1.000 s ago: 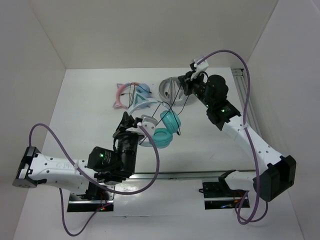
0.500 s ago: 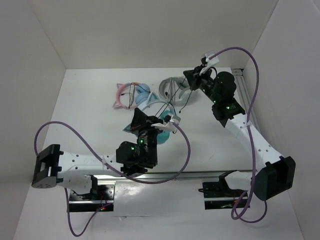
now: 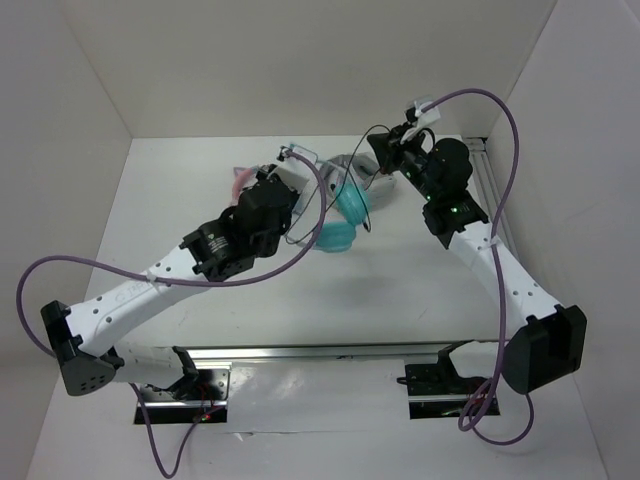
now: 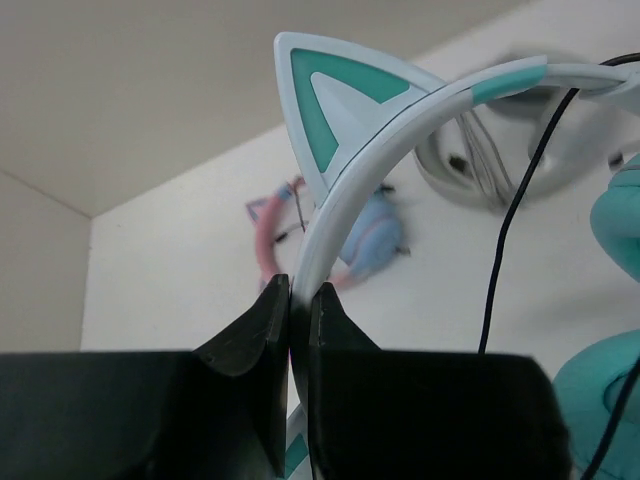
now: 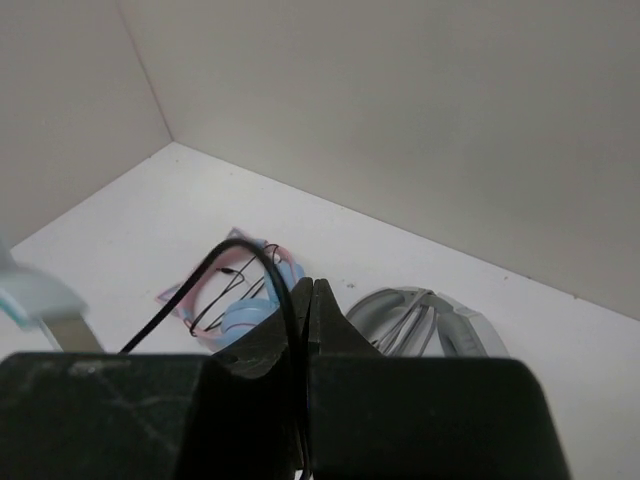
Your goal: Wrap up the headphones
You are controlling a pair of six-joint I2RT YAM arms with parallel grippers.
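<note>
The left end effector (image 4: 293,292) is pressed together on the white and teal headband (image 4: 340,205), just below the cat ear. The teal headphones (image 3: 350,205) are at the back of the tabletop (image 3: 400,290), near the middle, between the two arms. The round earcups (image 3: 335,237) hang low under the band, and I cannot tell if they touch the tabletop. The right end effector (image 5: 305,295) is pinching the thin black cable (image 4: 500,250), and the cable makes a loose loop above it. The pink and blue headphones (image 4: 270,225) and the grey headphones (image 5: 420,310) lie close behind, flat on the tabletop. I think the step now is to wind the cable around the headphones. To do it well, the left arm should hold the band firm and not let it spin or slip. The right arm should carry the cable in round turns around the band or the earcups, with a soft pull so the cable stays snug but does not tug the headphones out of the other grip. The pinch on the cable is thin, so it may slide out if the pull is too hard. The loop should also stay away from the two other headphones, or it may catch on them and drag them along.
</note>
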